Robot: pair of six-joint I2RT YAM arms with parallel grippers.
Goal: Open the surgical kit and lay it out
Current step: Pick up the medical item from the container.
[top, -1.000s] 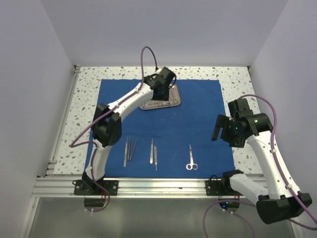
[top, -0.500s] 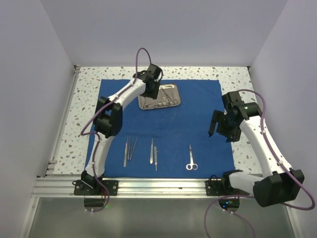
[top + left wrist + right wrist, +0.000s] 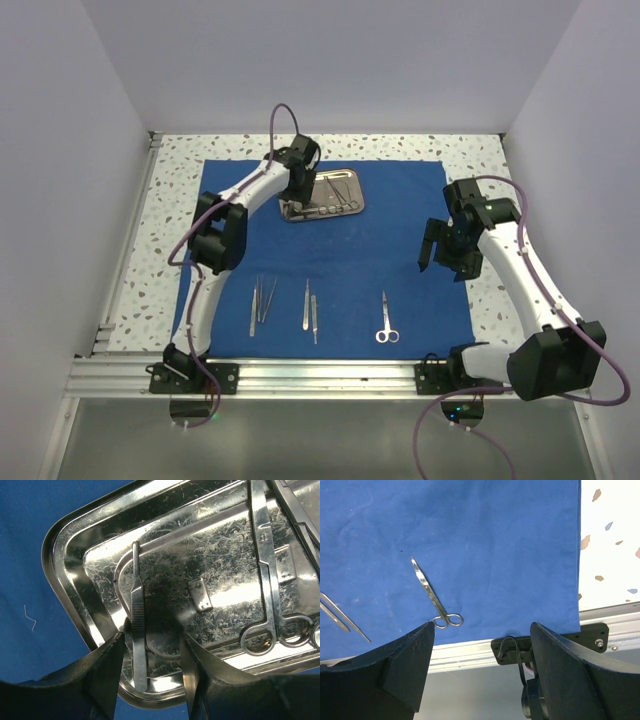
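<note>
The surgical kit's blue cloth (image 3: 400, 230) lies spread flat on the table. Its steel tray (image 3: 357, 195) sits at the back of the cloth. My left gripper (image 3: 298, 193) hangs open over the tray's left end. In the left wrist view its fingers (image 3: 100, 672) stand either side of a scalpel handle (image 3: 137, 615) lying in the tray (image 3: 70, 595), not clamped on it. Scissors (image 3: 265, 575) also lie in the tray. Tweezers (image 3: 260, 300), scalpel handles (image 3: 310, 307) and scissors (image 3: 386, 320) lie in a row near the front. My right gripper (image 3: 436, 255) hovers open and empty above the cloth's right side.
The speckled tabletop (image 3: 175, 200) shows around the cloth. An aluminium rail (image 3: 320, 375) with the arm mounts runs along the near edge. In the right wrist view the laid-out scissors (image 3: 432, 597) and tweezers (image 3: 340, 611) lie beyond my right gripper (image 3: 481, 626).
My left gripper has swung from the tray's upper right to its left end, over the scalpel handle. The right arm has shifted a little back and left. Both grippers' openings look unchanged.
</note>
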